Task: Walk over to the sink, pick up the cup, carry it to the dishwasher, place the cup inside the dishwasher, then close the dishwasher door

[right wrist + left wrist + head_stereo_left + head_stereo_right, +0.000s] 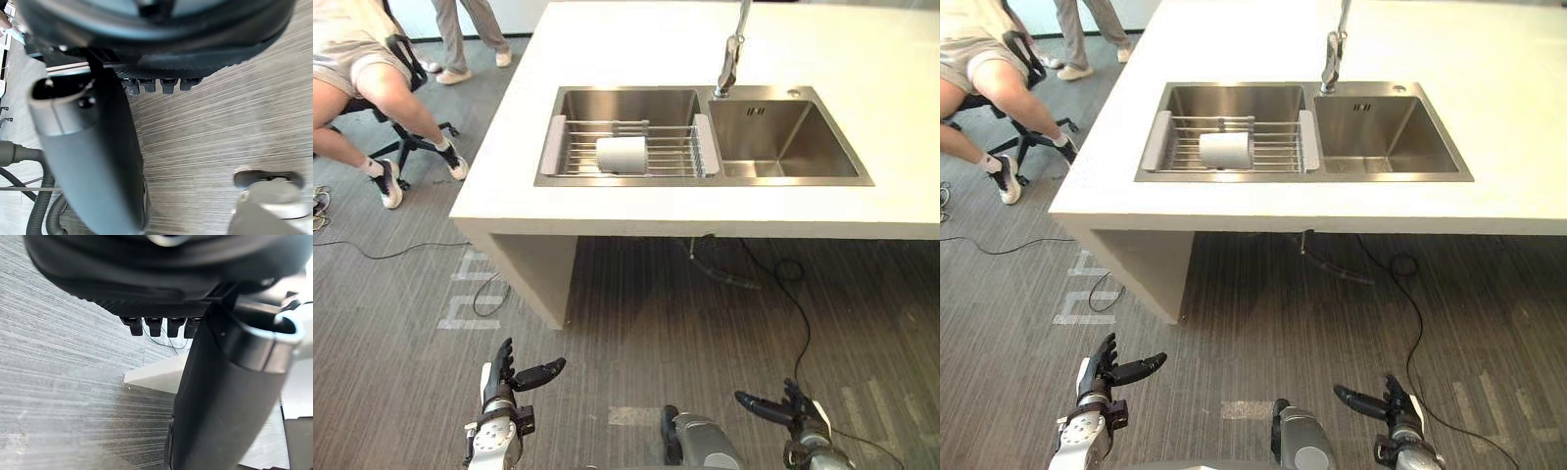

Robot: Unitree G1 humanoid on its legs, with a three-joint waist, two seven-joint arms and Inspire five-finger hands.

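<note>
Left hand (501,380) and right hand (795,409) hang low over the grey, fine-striped floor (656,323), well short of the counter (901,117). Both hands are dark, with fingers held straight, thumbs angled inward, and nothing in their grasp. The pale, smooth counter carries a brushed-steel double sink (773,127) with a curved metal faucet (732,54) rising behind the divider. Across the left basin sits a wire rack (671,162) with grey end pieces. On it lies the cup (623,155), a white cylinder tipped on its side, its long axis running along the rack, parallel to the counter's front edge; which end is the mouth cannot be told. At far left, a person (352,69) sits on a black wheeled chair (406,147), and another person's legs (460,39) stand beyond.
</note>
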